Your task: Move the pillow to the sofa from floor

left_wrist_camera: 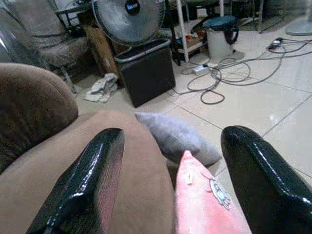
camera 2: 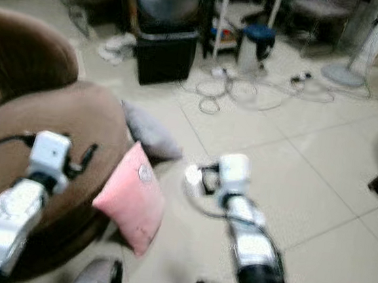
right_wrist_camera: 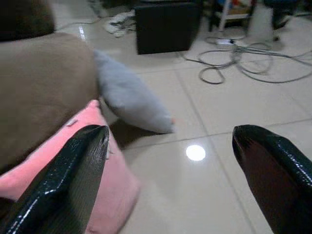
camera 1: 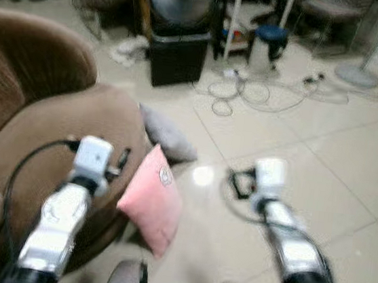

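Beside the brown sofa (camera 1: 55,119), the pink pillow (camera 1: 153,202) stands on edge on the tiled floor (camera 1: 322,170), leaning against the sofa's front, a grey pillow (camera 1: 168,134) lying just behind it. I have both arms raised: left gripper (left_wrist_camera: 170,185) spread wide over the sofa seat, left of the pink pillow, right gripper (right_wrist_camera: 180,180) equally spread, near its side. Neither touches it. By my reading nothing is lifted yet; grasp, lift and placing all remain

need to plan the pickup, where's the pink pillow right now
The pink square fabric pillow stands on the tiled floor, leaning against the brown sofa's front, just ahead between both arms, with a grey pillow behind it.
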